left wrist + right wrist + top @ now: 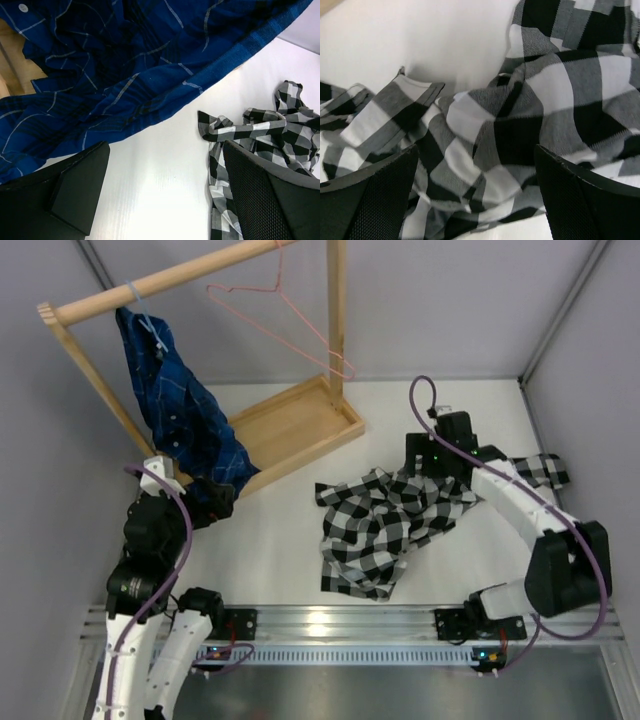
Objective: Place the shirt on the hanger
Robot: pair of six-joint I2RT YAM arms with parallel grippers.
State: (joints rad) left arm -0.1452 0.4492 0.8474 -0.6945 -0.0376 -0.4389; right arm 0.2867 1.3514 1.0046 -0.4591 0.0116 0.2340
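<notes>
The black-and-white checked shirt [385, 525] lies crumpled on the white table, centre right; one sleeve [540, 472] runs off under the right arm. The pink wire hanger [285, 315] hangs from the wooden rail at the top. My right gripper [432, 462] is open, low over the shirt's upper right part; in the right wrist view its jaws straddle bunched checked fabric [485, 145] without closing on it. My left gripper [215, 498] is open and empty above bare table, by the blue shirt's hem; the checked shirt [260, 135] shows to its right.
A dark blue plaid shirt [180, 410] hangs on a pale blue hanger [145, 315] from the wooden rack's rail [160, 282], draping over my left gripper's view [125, 65]. The rack's wooden base tray [295, 425] sits behind the checked shirt. Grey walls enclose the table.
</notes>
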